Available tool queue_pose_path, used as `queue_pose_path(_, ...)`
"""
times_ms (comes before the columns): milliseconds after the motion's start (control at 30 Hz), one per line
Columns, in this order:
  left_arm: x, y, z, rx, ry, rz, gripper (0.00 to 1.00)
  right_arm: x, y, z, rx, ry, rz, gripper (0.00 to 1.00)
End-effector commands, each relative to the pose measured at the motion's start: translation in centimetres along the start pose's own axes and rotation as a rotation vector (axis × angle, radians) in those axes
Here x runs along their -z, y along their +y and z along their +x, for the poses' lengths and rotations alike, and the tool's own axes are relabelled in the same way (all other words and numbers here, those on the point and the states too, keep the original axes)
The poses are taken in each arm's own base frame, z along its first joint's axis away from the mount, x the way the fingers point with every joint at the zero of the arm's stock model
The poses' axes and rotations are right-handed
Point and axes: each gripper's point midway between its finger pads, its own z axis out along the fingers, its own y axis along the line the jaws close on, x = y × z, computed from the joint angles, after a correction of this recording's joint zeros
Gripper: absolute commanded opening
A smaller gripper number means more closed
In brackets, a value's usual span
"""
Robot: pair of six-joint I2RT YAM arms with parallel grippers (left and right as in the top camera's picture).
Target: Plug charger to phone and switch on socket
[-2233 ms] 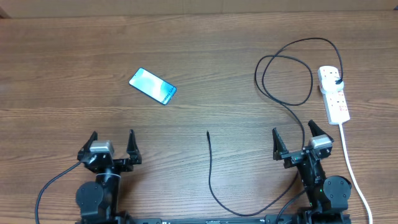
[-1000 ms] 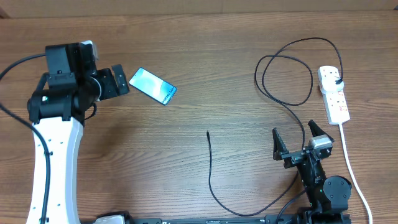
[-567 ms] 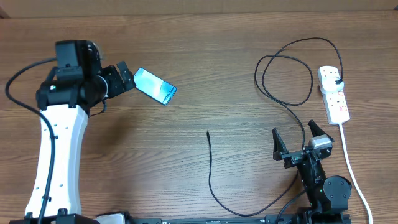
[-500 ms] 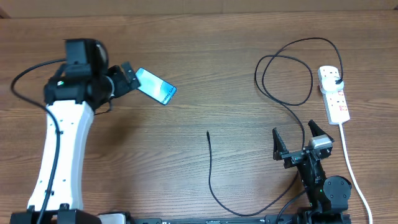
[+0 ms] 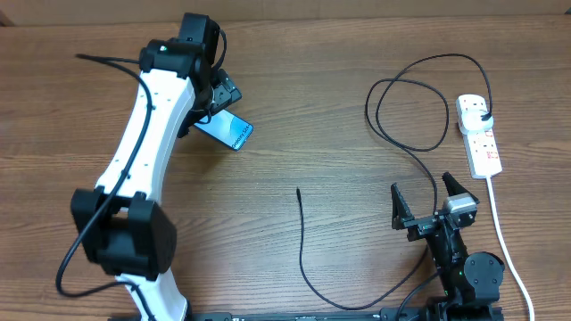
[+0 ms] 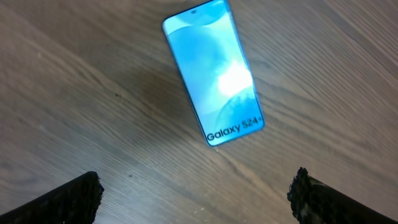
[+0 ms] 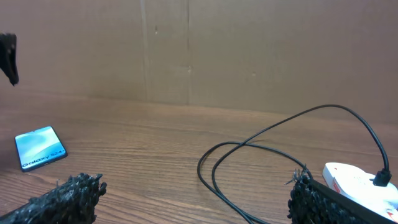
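Cyan phone (image 6: 214, 71), beneath left end effector (image 6: 196, 190) (jaws spread)

Slim smartphone (image 5: 235, 134), cyan screen glowing, lies flat on the wooden tabletop (image 5: 357, 53). Thin black charger cable (image 5: 301, 241), plugged into the white power strip (image 5: 480, 138), loops with its tip free, well apart from the phone.

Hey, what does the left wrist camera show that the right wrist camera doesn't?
Only the left wrist view: both fingertips of the open left gripper, and the phone close enough to read "Galaxy S24+" clearly. Only the right wrist view: the open right gripper, the charger cable's loops, and the socket with the black plug in it. Both: the phone lying screen-up on the wooden table.
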Motion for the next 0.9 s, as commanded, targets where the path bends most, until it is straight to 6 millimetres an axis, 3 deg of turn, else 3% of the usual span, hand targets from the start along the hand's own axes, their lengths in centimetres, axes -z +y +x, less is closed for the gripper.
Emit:
queue_pose_path(0,-1.7,-0.2,-0.8,0.170,-0.015,-0.042,1.00,0.0,0.0,0.2,0.002,-0.003,-0.002,1.00)
queue_pose_path(200,-4.7,-1.3,-1.0,0.200,-0.002,-0.043,1.00,0.0,0.0,0.2,0.002,-0.003,-0.002,1.00)
queue_pose_path(500,-10.4,-2.6,1.7,0.200,0.161,-0.053,1.00,0.0,0.0,0.2,0.002,-0.003,-0.002,1.00)
queue_pose_path(633,-11.6,-3.4,1.7,0.202,0.171,-0.027,1.00,0.0,0.0,0.2,0.002,-0.003,-0.002,1.00)
queue_pose_path(867,-11.8,-4.1,1.6,0.183,0.187,0.016,1.00,0.0,0.0,0.2,0.002,-0.003,-0.002,1.00)
